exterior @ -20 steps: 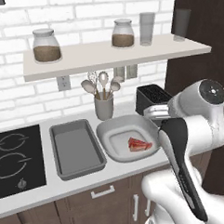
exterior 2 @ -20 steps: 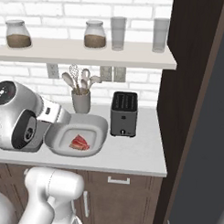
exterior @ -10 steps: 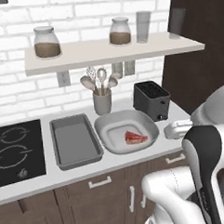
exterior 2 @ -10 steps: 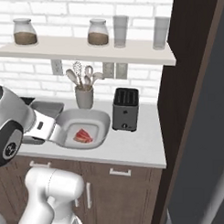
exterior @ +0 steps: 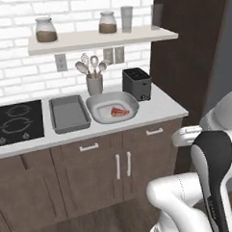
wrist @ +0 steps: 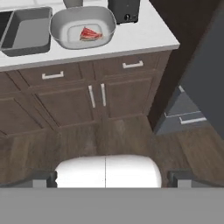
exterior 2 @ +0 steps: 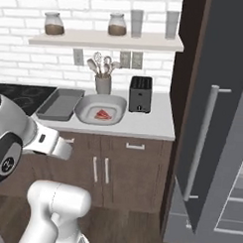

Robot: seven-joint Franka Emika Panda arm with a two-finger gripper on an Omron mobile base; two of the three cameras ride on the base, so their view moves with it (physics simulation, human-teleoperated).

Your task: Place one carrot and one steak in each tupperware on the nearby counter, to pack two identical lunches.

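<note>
One red steak point(exterior: 119, 111) point(exterior 2: 102, 114) point(wrist: 90, 33) lies in the lighter oval tupperware point(exterior: 99, 110) point(exterior 2: 86, 110) point(wrist: 65, 27) on the light counter point(exterior: 156, 109) point(exterior 2: 148, 124). To its left, the darker rectangular tupperware point(exterior: 68, 113) point(exterior 2: 59, 104) point(wrist: 26, 29) holds nothing. Both carrots and the other steak are out of view. My gripper point(wrist: 112, 179) is open and holds nothing, far back from the counter and pointing down at the cabinet fronts and the wooden floor.
A black toaster point(exterior: 137, 83) point(exterior 2: 140, 93) and a utensil holder point(exterior: 94, 83) point(exterior 2: 102, 84) stand behind the containers. The black stovetop point(exterior: 14, 124) lies to the left. A tall dark unit with a long handle point(exterior 2: 204, 141) rises on the right. Bare floor separates me from the cabinets.
The whole picture has shifted: the base has backed away from the counter, which now looks farther off. The steak stays in the oval tupperware, and the arm has dropped lower.
</note>
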